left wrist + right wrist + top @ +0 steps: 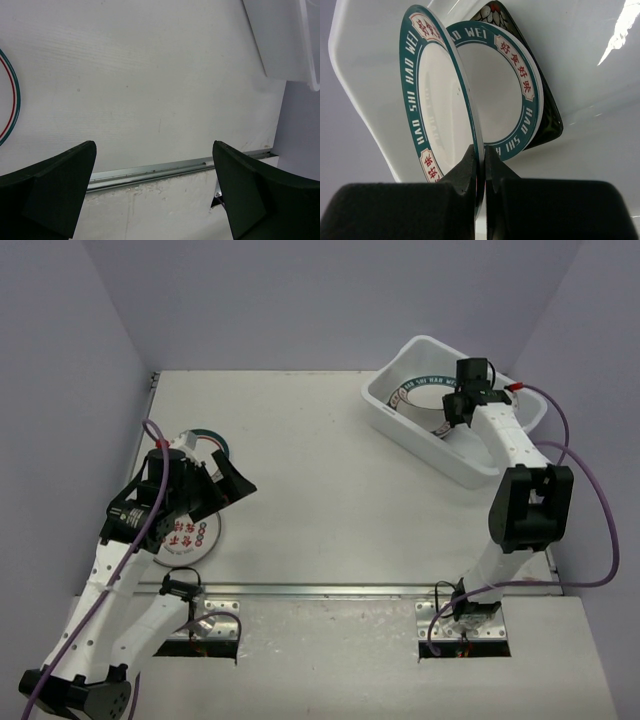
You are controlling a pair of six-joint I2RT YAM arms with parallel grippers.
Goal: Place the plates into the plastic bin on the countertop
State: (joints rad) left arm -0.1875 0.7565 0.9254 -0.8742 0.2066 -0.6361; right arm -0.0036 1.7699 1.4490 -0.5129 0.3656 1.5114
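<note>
Right wrist: right gripper (481,155) pinches round plate (437,100) rim inside bin (590,75) — left gripper (154,147) agape, empty.

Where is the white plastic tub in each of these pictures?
Top view: the plastic bin sits upper right on the countertop, right claw inside it.
Left wrist view: only one corner of it, top right.
Right wrist view: its white walls fill the background behind the teal-rimmed plates.
Shared landmark: those plates show inside the bin from above too; the metal rail links the left wrist and top views.
</note>
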